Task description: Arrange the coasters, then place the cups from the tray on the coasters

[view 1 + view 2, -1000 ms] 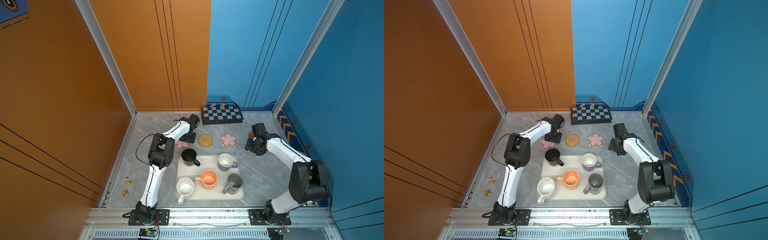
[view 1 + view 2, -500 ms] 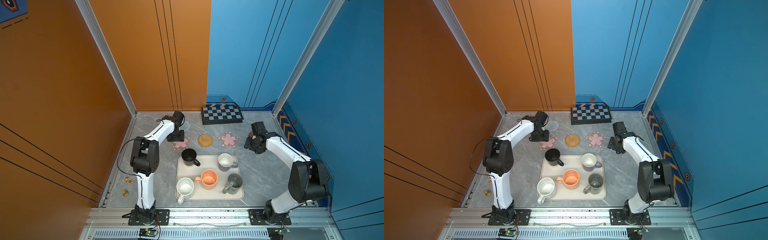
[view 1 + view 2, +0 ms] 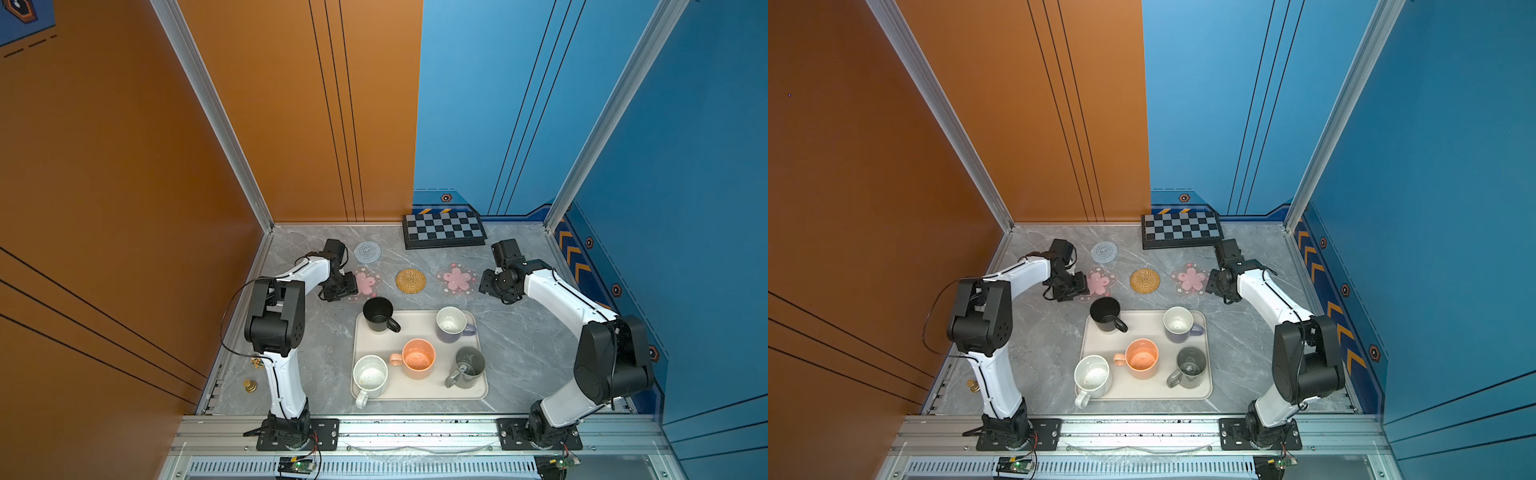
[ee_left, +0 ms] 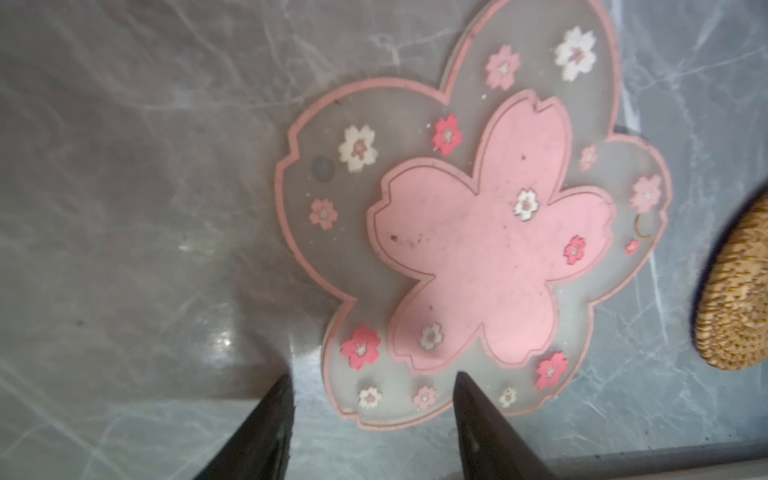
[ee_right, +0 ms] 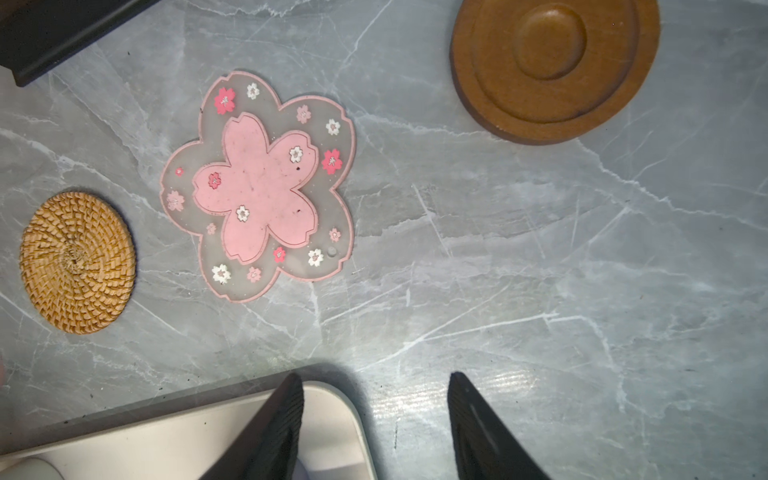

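Four coasters show in both top views: grey-blue knitted (image 3: pixel 368 252), left pink flower (image 3: pixel 365 282), woven straw (image 3: pixel 410 280) and right pink flower (image 3: pixel 456 279). The brown wooden coaster (image 5: pixel 552 66) shows only in the right wrist view. My left gripper (image 4: pixel 372 382) is open, low over the left pink flower's (image 4: pixel 478 249) edge, with one fingertip (image 4: pixel 461 386) above its rim. My right gripper (image 5: pixel 376 380) is open and empty above the tray's (image 5: pixel 332 415) far right corner. On the tray (image 3: pixel 419 390) stand the black (image 3: pixel 378 314), lavender (image 3: pixel 451 324), peach (image 3: pixel 417 358), grey (image 3: pixel 469 365) and speckled white (image 3: pixel 370 376) cups.
A checkered board (image 3: pixel 444 230) lies against the back wall. Two small brass pieces (image 3: pixel 250 385) sit near the left wall at the front. Orange and blue walls close in the table on three sides.
My left arm has swung left and toward the front, uncovering the grey-blue coaster, and has come to the left pink flower coaster. My right gripper has barely shifted.
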You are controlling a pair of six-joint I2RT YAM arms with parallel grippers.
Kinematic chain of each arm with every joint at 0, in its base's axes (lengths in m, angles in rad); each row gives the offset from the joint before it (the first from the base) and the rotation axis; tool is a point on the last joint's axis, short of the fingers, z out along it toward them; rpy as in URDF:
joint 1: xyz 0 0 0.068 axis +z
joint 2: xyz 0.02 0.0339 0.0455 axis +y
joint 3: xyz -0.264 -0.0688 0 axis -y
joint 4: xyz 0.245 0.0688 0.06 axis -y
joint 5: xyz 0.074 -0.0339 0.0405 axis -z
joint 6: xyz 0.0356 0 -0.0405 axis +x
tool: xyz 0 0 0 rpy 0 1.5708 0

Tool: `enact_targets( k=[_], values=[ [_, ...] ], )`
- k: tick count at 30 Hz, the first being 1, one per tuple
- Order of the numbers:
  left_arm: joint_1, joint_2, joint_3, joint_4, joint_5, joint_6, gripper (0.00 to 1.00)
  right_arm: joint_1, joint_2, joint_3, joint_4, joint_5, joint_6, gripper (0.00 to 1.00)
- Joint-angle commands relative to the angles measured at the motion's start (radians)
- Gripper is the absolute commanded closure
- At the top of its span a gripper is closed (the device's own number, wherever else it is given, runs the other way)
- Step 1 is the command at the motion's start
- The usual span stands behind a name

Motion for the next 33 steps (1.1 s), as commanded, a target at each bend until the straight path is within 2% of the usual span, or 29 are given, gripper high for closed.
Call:
enact_targets(
  k=[1,13,19,33],
  values=[
    [0.032,0.001,-0.051,0.095,0.1,-0.053,0.38,0.02,0.011,0.037,-0.041,0.025,0.012,0.41],
    [0.046,0.052,-0.035,0.14,0.116,-0.053,0.38,0.1,0.064,0.09,-0.04,0.015,0.009,0.41],
    [0.04,0.061,-0.029,0.147,0.109,-0.061,0.39,0.161,0.119,0.143,0.007,-0.058,-0.002,0.42],
    [0.044,0.066,-0.054,0.145,0.124,-0.092,0.4,0.348,0.455,0.441,0.141,-0.257,0.024,0.48]
  ],
)
